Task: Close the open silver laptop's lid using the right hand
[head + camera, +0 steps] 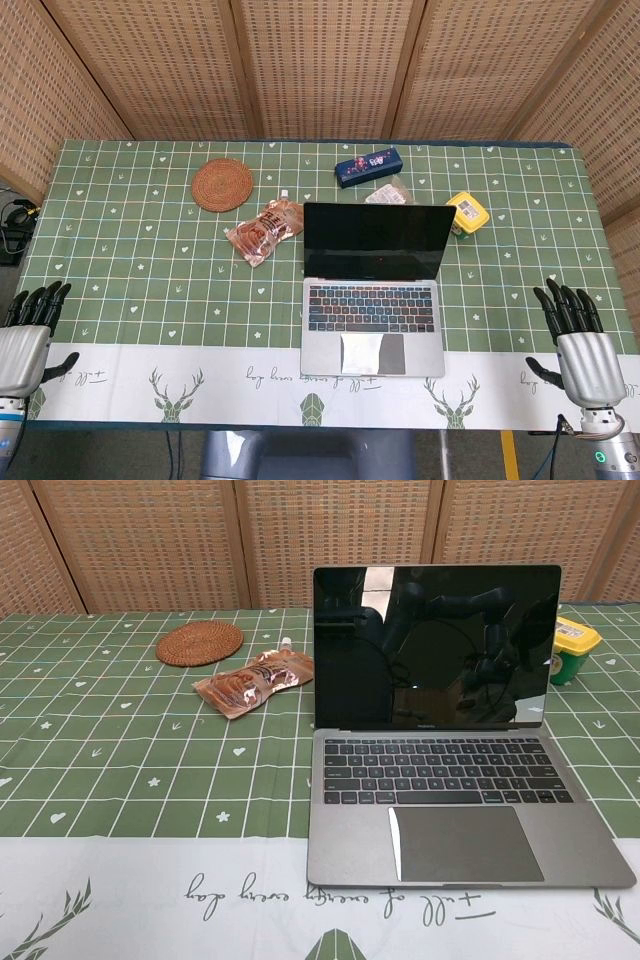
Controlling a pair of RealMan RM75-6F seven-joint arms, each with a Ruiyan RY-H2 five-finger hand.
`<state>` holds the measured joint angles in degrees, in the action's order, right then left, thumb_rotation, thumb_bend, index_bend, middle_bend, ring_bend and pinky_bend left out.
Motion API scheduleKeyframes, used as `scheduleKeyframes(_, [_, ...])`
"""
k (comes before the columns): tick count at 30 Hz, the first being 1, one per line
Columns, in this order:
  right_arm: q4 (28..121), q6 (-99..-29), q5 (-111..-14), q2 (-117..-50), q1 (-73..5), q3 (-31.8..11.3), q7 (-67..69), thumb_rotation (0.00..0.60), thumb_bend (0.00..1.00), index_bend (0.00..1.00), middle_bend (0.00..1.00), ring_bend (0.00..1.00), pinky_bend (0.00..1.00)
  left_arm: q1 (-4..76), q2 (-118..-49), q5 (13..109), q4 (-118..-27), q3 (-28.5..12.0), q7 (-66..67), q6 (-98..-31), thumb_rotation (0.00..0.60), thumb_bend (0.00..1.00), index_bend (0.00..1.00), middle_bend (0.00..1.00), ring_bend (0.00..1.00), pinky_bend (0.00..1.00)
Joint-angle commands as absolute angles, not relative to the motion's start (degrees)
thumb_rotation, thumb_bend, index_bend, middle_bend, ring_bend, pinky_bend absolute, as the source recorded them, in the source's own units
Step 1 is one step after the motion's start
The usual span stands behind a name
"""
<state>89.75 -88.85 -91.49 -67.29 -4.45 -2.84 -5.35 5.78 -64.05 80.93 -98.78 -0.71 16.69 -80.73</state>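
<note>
Sitting open, laptop (372,300) left of right hand (582,350)

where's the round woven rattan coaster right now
In the head view the round woven rattan coaster lies at the table's far left-centre, up-left of the brown snack pouch and left of the open silver laptop.

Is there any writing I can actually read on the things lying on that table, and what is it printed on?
Only the tablecloth's script can be read for certain.
Tablecloth: cursive script along the white border, upside down, reading "Full of energy every day".
Laptop: small lettering under the screen, too small to read; key legends blurred.
Orange snack pouch: print blurred.
Blue box: picture and lettering, too small.
Yellow-lidded container: no legible label.
</note>
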Motion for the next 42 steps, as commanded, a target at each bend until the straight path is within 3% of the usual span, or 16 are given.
scheduleKeyframes(1, [89.76, -88.72, -91.42, -67.30, -4.46, -2.78, -5.47, 0.600, 0.18, 0.07, 0.00, 0.00, 0.00, 5.81, -64.01, 80.82, -98.83, -0.67, 16.79, -80.61, 0.600, 0.22, 0.00, 0.00, 0.00, 0.00])
scheduleKeyframes(31, [90.07, -87.17, -92.01, -68.01, -5.44, -2.52, -5.37, 0.600, 0.20, 0.08, 0.00, 0.00, 0.01, 5.60, -63.42, 81.28, -99.00, -0.96, 15.75, -81.70, 0.600, 0.22, 0.00, 0.00, 0.00, 0.00])
scheduleKeyframes(34, [90.44, -86.74, -91.79, -67.93, -5.84, -2.85, -5.24, 0.600, 0.27, 0.08, 0.00, 0.00, 0.01, 5.60, -63.39, 81.21, -98.96, -1.04, 15.62, -81.73, 0.600, 0.22, 0.00, 0.00, 0.00, 0.00])
scheduleKeyframes(42, [97.51, -80.69, -88.03, -65.10, -11.25, -7.46, -8.65, 0.600, 0.62, 0.16, 0.01, 0.00, 0.04, 5.87, -63.43, 80.71, -98.58, -1.28, 15.35, -81.22, 0.600, 0.22, 0.00, 0.00, 0.00, 0.00])
